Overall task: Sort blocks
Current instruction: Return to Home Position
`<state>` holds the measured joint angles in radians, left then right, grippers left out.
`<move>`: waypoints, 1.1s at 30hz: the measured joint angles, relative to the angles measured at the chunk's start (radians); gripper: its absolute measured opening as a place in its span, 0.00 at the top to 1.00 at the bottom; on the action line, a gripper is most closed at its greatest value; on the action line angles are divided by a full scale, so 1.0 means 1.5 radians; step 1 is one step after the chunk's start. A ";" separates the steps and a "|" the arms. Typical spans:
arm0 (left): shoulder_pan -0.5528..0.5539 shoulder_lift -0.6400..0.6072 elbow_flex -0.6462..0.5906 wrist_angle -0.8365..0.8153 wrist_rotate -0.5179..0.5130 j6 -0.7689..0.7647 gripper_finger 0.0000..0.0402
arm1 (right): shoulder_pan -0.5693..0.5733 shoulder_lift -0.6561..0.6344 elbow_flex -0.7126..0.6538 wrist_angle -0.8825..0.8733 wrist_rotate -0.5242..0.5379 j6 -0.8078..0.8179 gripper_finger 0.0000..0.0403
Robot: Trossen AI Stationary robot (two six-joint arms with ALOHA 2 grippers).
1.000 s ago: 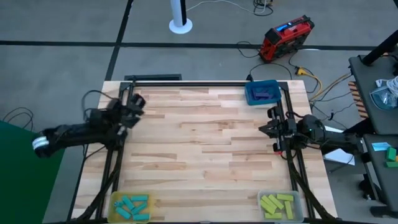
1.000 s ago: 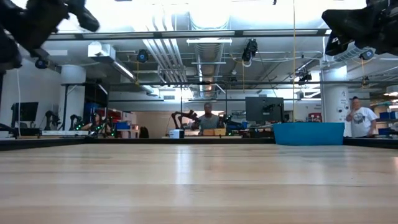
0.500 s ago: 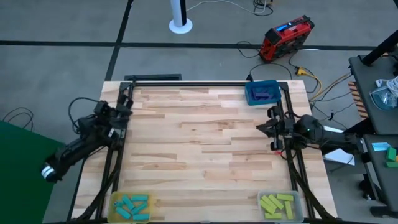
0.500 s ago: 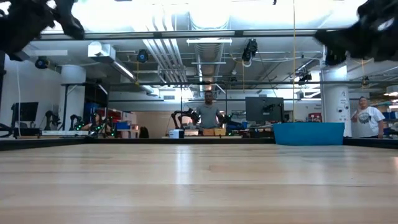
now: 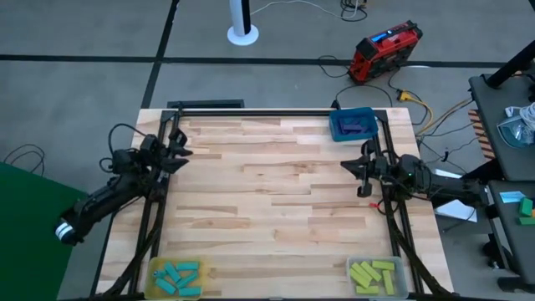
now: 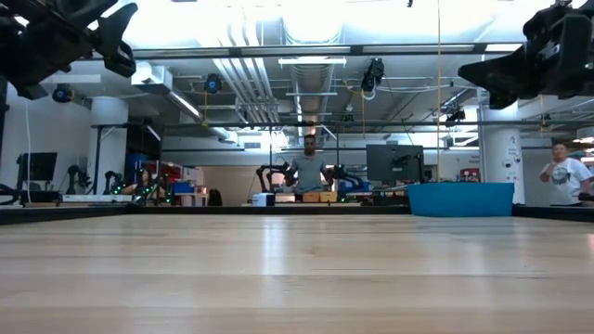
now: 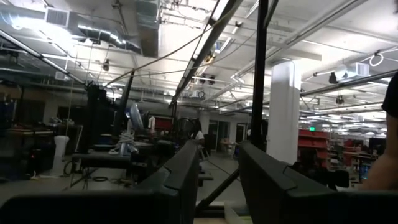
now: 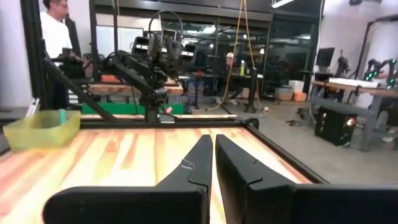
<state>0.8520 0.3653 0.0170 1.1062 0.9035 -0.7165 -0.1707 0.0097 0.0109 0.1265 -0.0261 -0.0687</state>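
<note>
The blocks lie sorted in three trays. Cyan blocks point(image 5: 177, 277) fill the yellow tray point(image 5: 155, 269) at the near left corner. Yellow-green blocks point(image 5: 373, 274) fill the clear tray point(image 5: 352, 269) at the near right. Dark purple blocks point(image 5: 355, 127) lie in the blue tray point(image 5: 338, 130) at the far right. My left gripper point(image 5: 181, 146) hovers open above the table's left edge, holding nothing. My right gripper point(image 5: 351, 166) hovers above the right edge, its fingers point(image 8: 196, 168) shut on nothing. Both hang high in the low view, the left point(image 6: 116, 37) and the right point(image 6: 497, 72).
The bare wooden tabletop point(image 5: 267, 184) lies between the two arms, inside a black frame point(image 5: 276, 113). The blue tray point(image 6: 459, 198) stands at the far edge in the low view. People stand in the room beyond the table point(image 6: 309, 172).
My left arm has swung back toward the table's near left corner, and its gripper has stayed by the left edge. My right gripper has drifted a little toward the table's left and down. No block has moved.
</note>
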 joint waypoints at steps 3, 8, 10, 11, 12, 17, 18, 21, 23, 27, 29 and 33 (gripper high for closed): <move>0.000 0.003 0.000 0.000 0.000 0.000 0.77 | 0.000 0.000 0.000 0.000 0.000 0.022 0.97; 0.000 0.007 0.000 0.000 -0.001 -0.001 0.77 | 0.000 0.000 0.000 0.001 0.000 0.034 0.97; 0.000 0.010 0.001 0.000 -0.002 -0.001 0.77 | 0.000 0.000 0.000 0.000 0.000 0.029 0.97; 0.000 0.011 0.001 -0.001 -0.002 -0.001 0.77 | 0.000 0.000 0.000 0.000 0.000 0.029 0.97; 0.000 0.011 0.001 0.000 -0.002 -0.001 0.77 | 0.000 0.000 0.000 0.001 0.000 0.031 0.97; -0.020 0.006 0.001 -0.011 -0.005 -0.001 0.77 | 0.000 0.000 0.000 0.001 0.000 0.045 0.97; -0.034 -0.003 0.001 -0.017 -0.005 -0.002 0.77 | 0.000 0.000 0.000 0.001 0.000 0.046 0.97; -0.088 -0.037 0.001 -0.033 -0.005 -0.002 0.77 | 0.000 0.000 0.000 0.001 0.000 0.046 0.97; -0.130 -0.064 0.001 -0.055 0.033 -0.048 0.77 | 0.000 0.000 0.000 0.001 0.000 0.046 0.97; -0.213 -0.121 0.001 -0.072 0.159 -0.216 0.77 | 0.000 0.000 -0.001 0.001 0.000 0.046 0.97; -0.244 -0.144 0.001 -0.073 0.190 -0.286 0.77 | 0.000 0.000 -0.001 0.001 0.000 0.046 0.97; -0.269 -0.190 0.001 -0.074 0.185 -0.375 0.77 | 0.000 0.000 -0.001 0.001 0.000 0.046 0.97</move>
<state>0.4487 0.0799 0.0189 0.9948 1.1805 -1.2794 -0.1707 0.0101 0.0101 0.1275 -0.0257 0.0002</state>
